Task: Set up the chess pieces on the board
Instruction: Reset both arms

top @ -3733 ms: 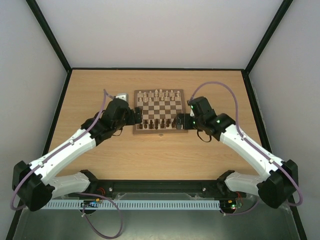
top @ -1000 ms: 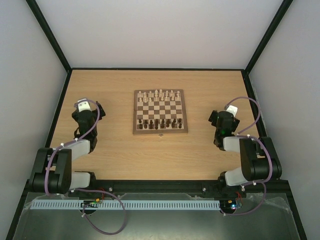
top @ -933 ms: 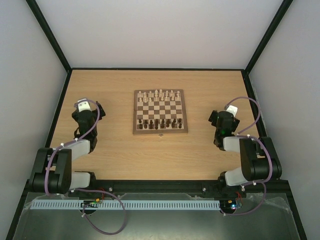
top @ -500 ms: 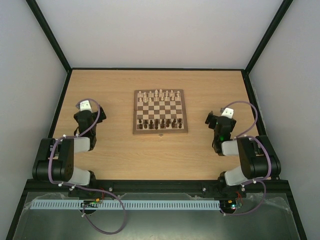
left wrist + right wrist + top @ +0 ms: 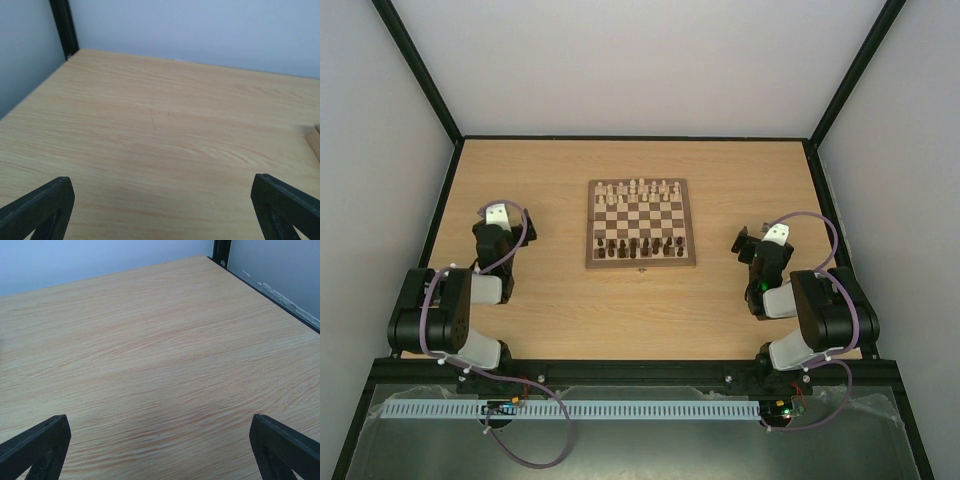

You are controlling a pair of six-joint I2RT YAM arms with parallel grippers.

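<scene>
Cream chess pieces [image 5: 638, 188] line board [image 5: 641, 224] far edge, dark ones near edge; setup looks complete. Flanking board, well apart: left gripper [image 5: 160, 210], right gripper [image 5: 159, 447], jaws wide, empty.

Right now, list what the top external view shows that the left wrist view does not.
Only the top view: the chess pieces on the board, cream along the far rows, dark along the near rows, plus the left arm and right arm. Only the left wrist view: the left claw up close, open and empty. Both: the light tabletop, the black corner post, and likely the board, a sliver at the wrist view's right edge.
</scene>
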